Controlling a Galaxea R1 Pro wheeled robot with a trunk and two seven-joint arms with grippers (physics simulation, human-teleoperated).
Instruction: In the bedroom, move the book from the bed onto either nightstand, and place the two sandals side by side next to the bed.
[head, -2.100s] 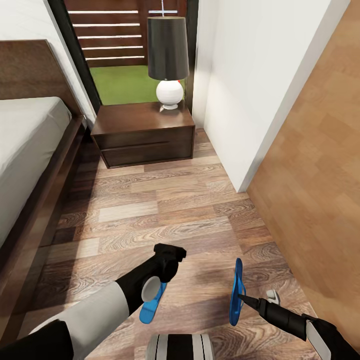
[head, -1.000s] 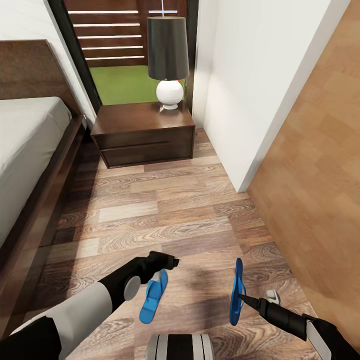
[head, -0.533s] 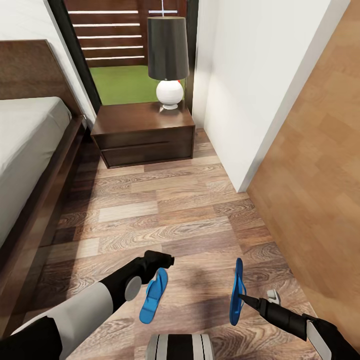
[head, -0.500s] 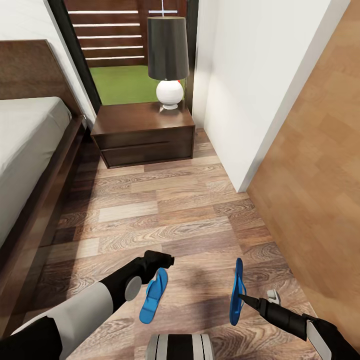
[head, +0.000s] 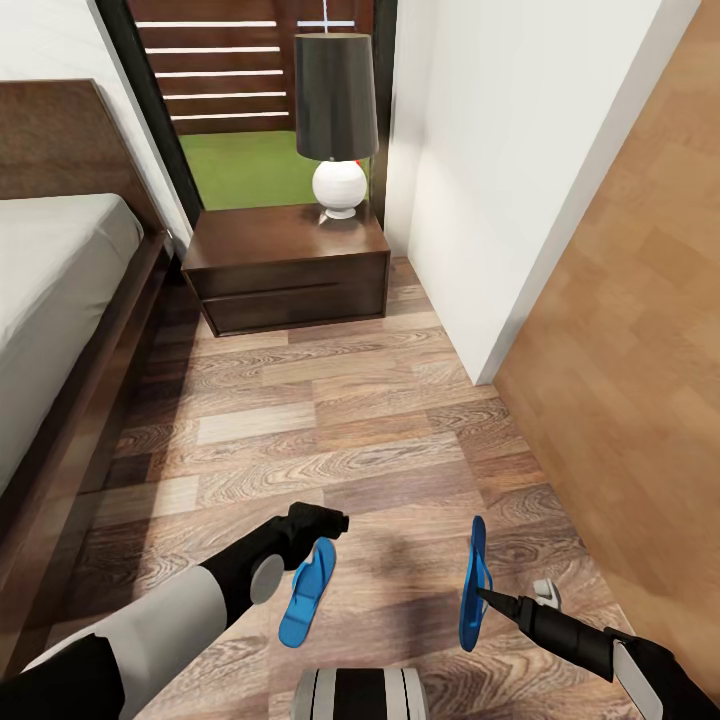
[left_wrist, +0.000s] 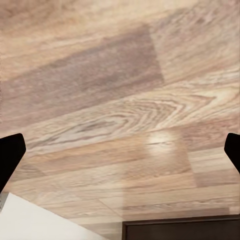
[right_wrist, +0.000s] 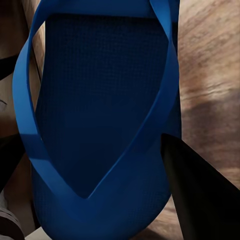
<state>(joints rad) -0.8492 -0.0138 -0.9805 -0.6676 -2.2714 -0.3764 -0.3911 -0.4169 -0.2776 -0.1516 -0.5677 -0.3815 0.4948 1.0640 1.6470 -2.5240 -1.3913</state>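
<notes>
One blue sandal (head: 306, 592) lies flat on the floor (head: 330, 440), the left gripper's (head: 335, 521) jaws apart above it, seemingly released, while the right gripper's (head: 484, 593) jaws clamp the other sandal (head: 472, 583) on edge, apparently to set alongside.

One blue sandal on floor, other held above

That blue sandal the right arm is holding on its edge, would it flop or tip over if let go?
Probably drops: the sandal hangs in the air, thin edge down, held by the right gripper. Likely light, bendy, given its thin sole and straps.
</notes>
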